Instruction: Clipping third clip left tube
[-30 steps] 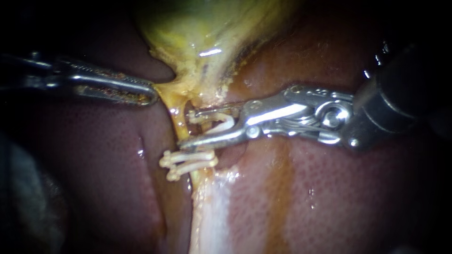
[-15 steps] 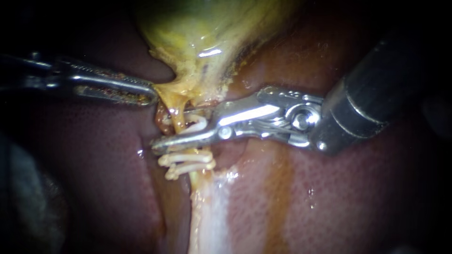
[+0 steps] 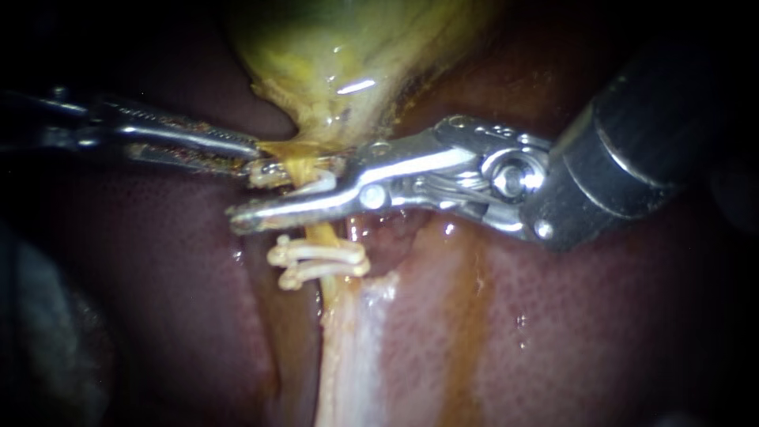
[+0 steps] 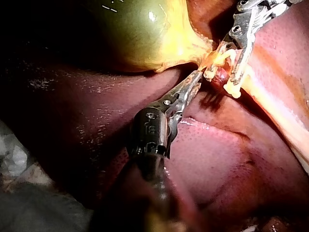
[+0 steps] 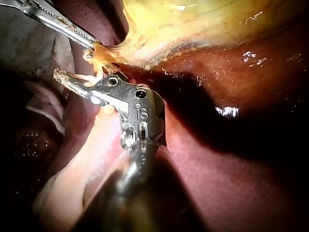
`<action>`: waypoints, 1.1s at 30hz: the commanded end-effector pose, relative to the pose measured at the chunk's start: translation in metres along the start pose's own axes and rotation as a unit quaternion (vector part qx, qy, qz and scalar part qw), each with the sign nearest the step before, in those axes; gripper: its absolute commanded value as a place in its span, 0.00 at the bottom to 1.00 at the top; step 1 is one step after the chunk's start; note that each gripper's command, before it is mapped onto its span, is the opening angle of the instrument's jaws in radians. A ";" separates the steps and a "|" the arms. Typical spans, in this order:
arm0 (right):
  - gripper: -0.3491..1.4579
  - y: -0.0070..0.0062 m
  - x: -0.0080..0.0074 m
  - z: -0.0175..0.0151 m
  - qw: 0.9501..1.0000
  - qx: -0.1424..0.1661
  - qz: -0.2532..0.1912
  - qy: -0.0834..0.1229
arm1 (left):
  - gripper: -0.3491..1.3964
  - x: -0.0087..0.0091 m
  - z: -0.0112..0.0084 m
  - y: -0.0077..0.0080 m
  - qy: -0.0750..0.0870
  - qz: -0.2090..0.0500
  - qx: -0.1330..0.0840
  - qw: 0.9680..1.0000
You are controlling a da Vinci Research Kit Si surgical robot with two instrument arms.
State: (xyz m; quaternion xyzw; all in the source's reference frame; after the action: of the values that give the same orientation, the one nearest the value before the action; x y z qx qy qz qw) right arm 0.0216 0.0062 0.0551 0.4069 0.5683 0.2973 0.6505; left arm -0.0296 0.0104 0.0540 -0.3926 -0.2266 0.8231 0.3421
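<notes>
**Right jaws hold a white clip across the tube, on the gallbladder side of the two set clips**

Endoscope view: two set clips [image 3: 316, 265] sit side by side on the tube [image 3: 320, 236] and serve as the landmark. Just beyond them, toward the gallbladder [image 3: 340, 55], the right instrument [image 3: 273, 194] reaches across the tube. Its jaws are open, with a white clip [image 3: 320, 186] held between them and wrapped around the tube. Further the same way, the left instrument [image 3: 249, 158] has its jaws pressed together on yellow tissue [image 3: 288, 150] at the foot of the gallbladder. The liver [image 3: 553, 332] lies on both sides of the set clips.

Left wrist view: the left instrument [image 4: 195, 79] pinches the yellow tissue [image 4: 208, 62] below the gallbladder [image 4: 140, 34]. Just ahead of it, the right instrument [image 4: 231, 63] carries the white clip [image 4: 221, 59]. The set clips cannot be told apart here.

Right wrist view: the right instrument [image 5: 79, 72] has the white clip [image 5: 94, 73] between open jaws. Just ahead, the left instrument [image 5: 89, 43] grips the yellow tissue [image 5: 104, 53]. The set clips lie hidden under the jaws.
</notes>
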 end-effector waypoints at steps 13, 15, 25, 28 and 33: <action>0.19 -0.0001 0.0001 -0.0007 1.000 0.002 0.013 -0.001 | 0.00 -0.0001 0.0000 -0.0001 0.000 0.000 0.000 1.000; 0.14 -0.0001 0.0000 -0.0009 1.000 0.002 0.021 -0.002 | 0.00 -0.0001 0.0001 -0.0001 0.000 0.001 0.000 1.000; 0.00 -0.0005 -0.0003 -0.0017 0.999 0.004 0.036 -0.004 | 0.00 -0.0001 0.0001 -0.0002 0.000 0.001 0.000 1.000; 0.00 -0.0004 -0.0004 -0.0018 0.999 0.005 0.035 -0.003 | 0.00 -0.0002 0.0001 -0.0002 0.000 0.001 0.000 1.000; 0.00 -0.0004 -0.0006 -0.0017 0.999 0.005 0.035 -0.003 | 0.00 -0.0002 0.0001 -0.0002 0.000 0.001 0.000 1.000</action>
State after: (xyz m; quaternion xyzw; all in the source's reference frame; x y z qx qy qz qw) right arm 0.0198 0.0058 0.0550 0.4310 0.5531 0.3155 0.6394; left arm -0.0296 0.0104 0.0543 -0.3932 -0.2264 0.8232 0.3415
